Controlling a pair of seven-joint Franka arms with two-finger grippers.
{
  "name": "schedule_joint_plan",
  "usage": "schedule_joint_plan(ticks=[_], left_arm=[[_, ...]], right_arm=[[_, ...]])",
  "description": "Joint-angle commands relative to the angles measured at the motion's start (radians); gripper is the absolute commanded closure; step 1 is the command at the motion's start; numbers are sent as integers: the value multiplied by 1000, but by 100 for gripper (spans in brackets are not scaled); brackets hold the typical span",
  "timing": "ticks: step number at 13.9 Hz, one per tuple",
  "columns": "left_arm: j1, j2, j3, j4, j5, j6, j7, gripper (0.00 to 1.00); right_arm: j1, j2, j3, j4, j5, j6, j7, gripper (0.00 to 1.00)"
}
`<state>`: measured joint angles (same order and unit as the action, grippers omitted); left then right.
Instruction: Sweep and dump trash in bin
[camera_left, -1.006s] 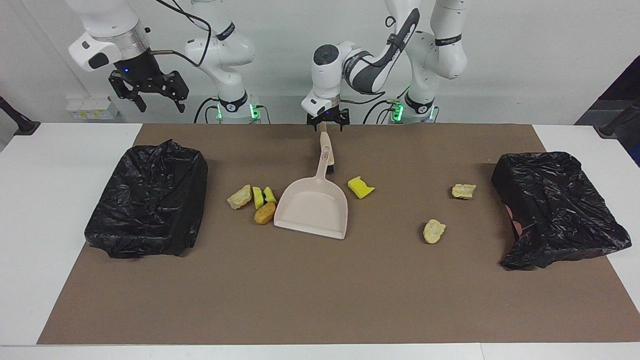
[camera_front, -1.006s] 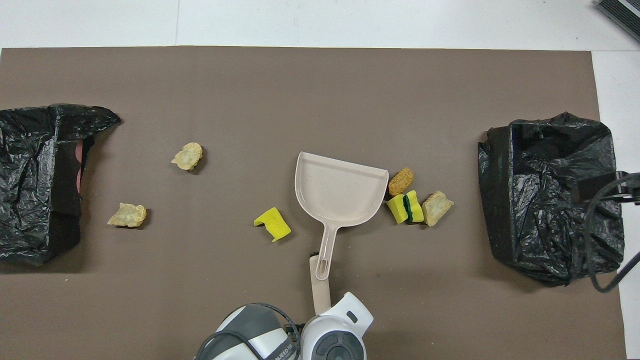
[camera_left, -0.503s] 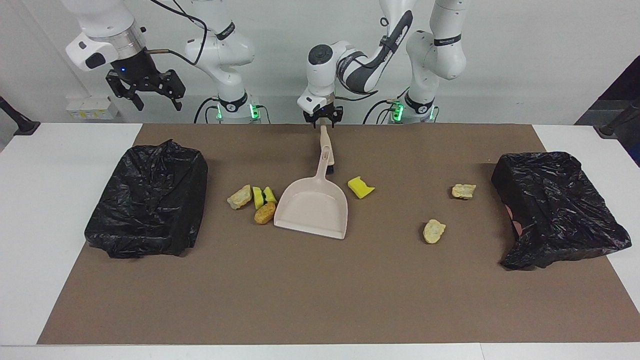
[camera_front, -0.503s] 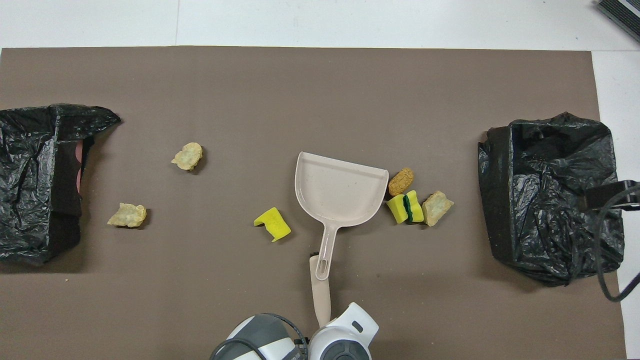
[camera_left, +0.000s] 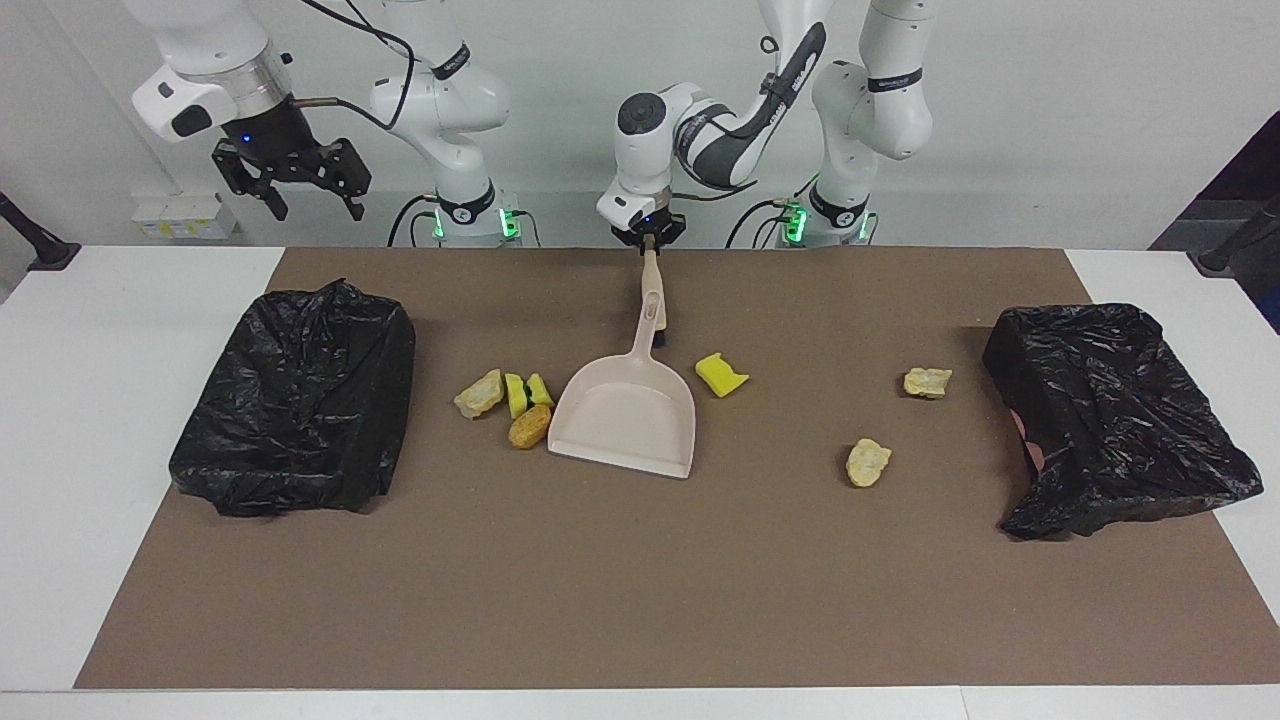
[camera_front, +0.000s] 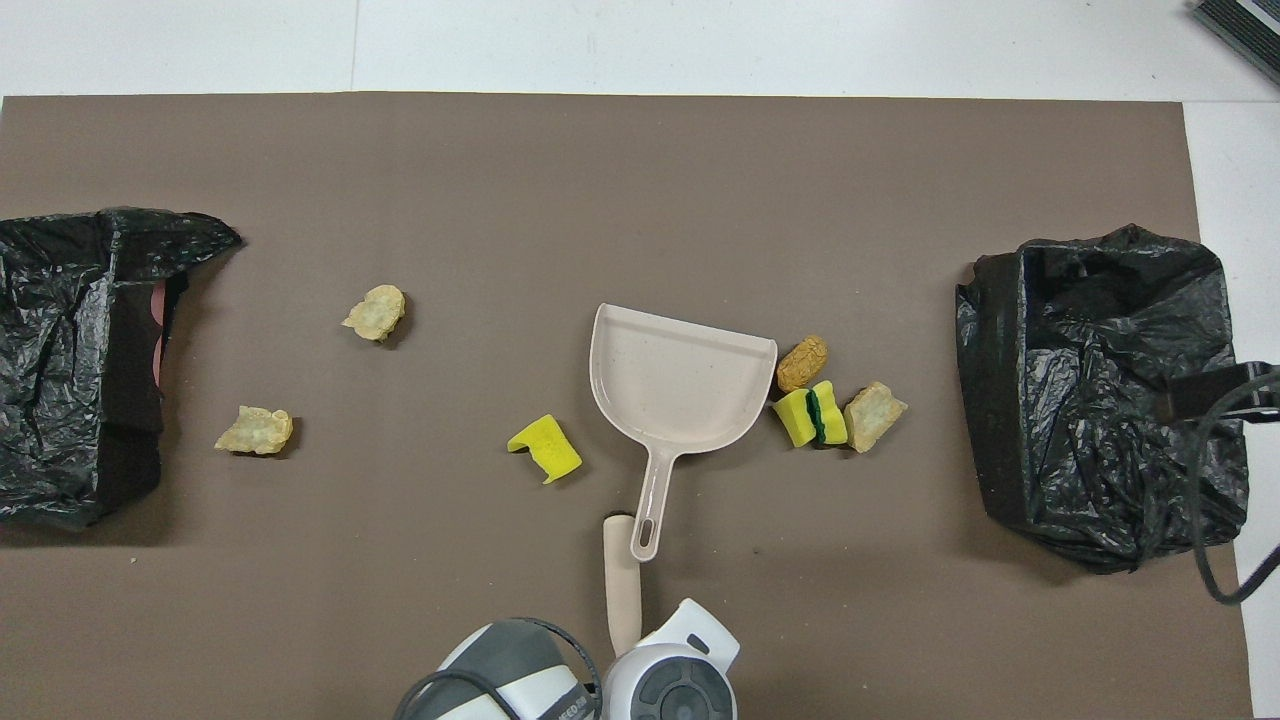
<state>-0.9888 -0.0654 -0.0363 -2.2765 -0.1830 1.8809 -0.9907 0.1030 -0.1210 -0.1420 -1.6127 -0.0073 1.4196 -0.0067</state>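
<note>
A beige dustpan (camera_left: 628, 415) (camera_front: 680, 385) lies flat mid-mat, its handle pointing toward the robots. A beige brush handle (camera_left: 649, 272) (camera_front: 621, 580) lies partly under that handle, and my left gripper (camera_left: 648, 238) is shut on its end. The trash is scattered on the mat. Beside the pan toward the right arm's end lie a rocky lump (camera_left: 480, 393), a yellow-green sponge piece (camera_left: 526, 392) and an orange nugget (camera_left: 529, 426). Another sponge piece (camera_left: 721, 374) (camera_front: 545, 447) and two lumps (camera_left: 927, 381) (camera_left: 868, 462) lie toward the left arm's end. My right gripper (camera_left: 300, 195) hangs open, high over the table's edge.
A bin lined with a black bag (camera_left: 300, 400) (camera_front: 1100, 390) stands at the right arm's end of the brown mat (camera_left: 640, 580). A second black-bagged bin (camera_left: 1110, 415) (camera_front: 70, 360) stands at the left arm's end. A cable (camera_front: 1215, 500) hangs over the first bin.
My left gripper has closed on the brush handle's end, and the handle has swung slightly toward the left arm's end. The right gripper held still.
</note>
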Motion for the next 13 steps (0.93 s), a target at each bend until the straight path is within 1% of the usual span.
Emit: schedule_joint_plan(ticks=[1, 2, 3, 6, 7, 9, 11, 12, 13], left_arm=[[121, -34, 0, 6, 2, -124, -42, 100], [171, -25, 0, 21, 34, -149, -42, 100], [217, -14, 0, 35, 92, -157, -48, 100], [313, 9, 0, 55, 233, -163, -190, 100], [356, 19, 0, 64, 258, -190, -210, 100], [438, 36, 0, 84, 344, -244, -210, 100], [551, 51, 0, 77, 390, -206, -207, 100], [606, 58, 0, 72, 392, -188, -198, 100], [637, 56, 0, 63, 392, -166, -165, 100]], right_arm=[[-8, -25, 2, -29, -11, 12, -29, 0], [-8, -25, 2, -29, -11, 10, -29, 0], [-8, -23, 4, -29, -10, 13, -29, 0], [7, -14, 15, -27, -11, 24, -18, 0], [21, -6, 21, -27, -10, 24, -6, 0], [84, 29, 21, -29, 1, 51, 97, 0], [165, 84, 21, -33, 10, 97, 184, 0], [208, 113, 22, -35, 13, 123, 241, 0], [257, 145, 24, -36, 18, 149, 305, 0]])
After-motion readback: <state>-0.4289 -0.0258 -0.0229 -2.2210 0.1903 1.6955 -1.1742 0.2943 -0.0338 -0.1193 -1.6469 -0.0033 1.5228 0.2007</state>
